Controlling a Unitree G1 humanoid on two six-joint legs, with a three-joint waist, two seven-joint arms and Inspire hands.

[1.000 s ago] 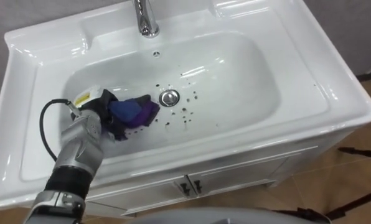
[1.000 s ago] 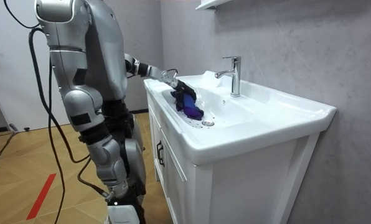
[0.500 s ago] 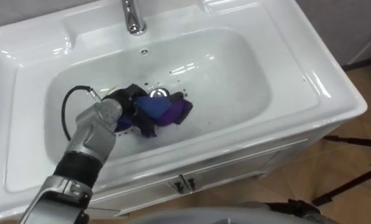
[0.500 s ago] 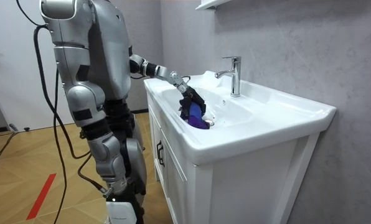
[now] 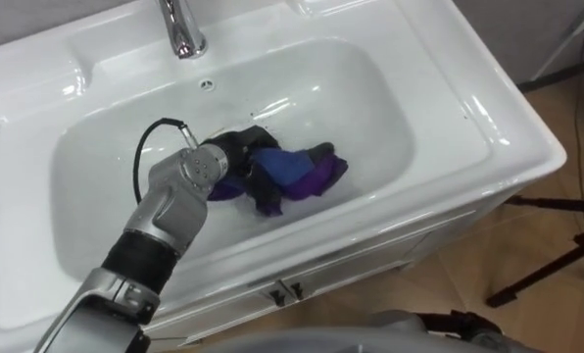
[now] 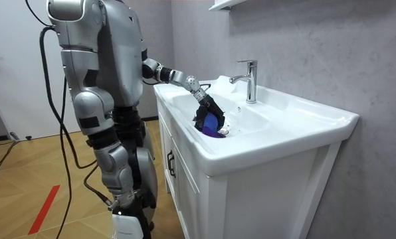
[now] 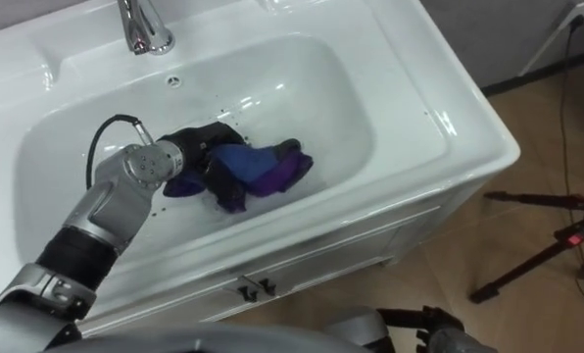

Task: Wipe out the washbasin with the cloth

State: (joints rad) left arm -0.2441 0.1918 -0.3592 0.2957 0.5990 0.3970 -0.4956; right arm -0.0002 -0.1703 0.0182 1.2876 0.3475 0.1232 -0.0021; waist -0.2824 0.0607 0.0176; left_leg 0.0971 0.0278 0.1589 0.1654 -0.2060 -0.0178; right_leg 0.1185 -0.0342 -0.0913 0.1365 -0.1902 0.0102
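Observation:
The white basin (image 5: 439, 69) is set in a white vanity top, with a chrome tap (image 5: 179, 29) at the back. My left hand (image 5: 231, 159) reaches down into the bowl from the lower left and is shut on a blue and purple cloth (image 5: 300, 173). The cloth lies bunched on the basin's bottom near the middle, spreading to the right of the hand and covering the drain. In the room view the left hand (image 6: 204, 109) presses the cloth (image 6: 212, 127) down inside the bowl while I stand at the vanity's front.
The overflow hole (image 5: 207, 85) sits below the tap. Cabinet doors with small handles (image 5: 284, 290) are under the front rim. A dark stand's legs (image 5: 557, 245) rest on the wooden floor at the right. A grey wall (image 6: 317, 46) backs the vanity.
My left hand has swept the cloth rightward along the basin's bottom, from left of the drain to over it. The eye view has also shifted.

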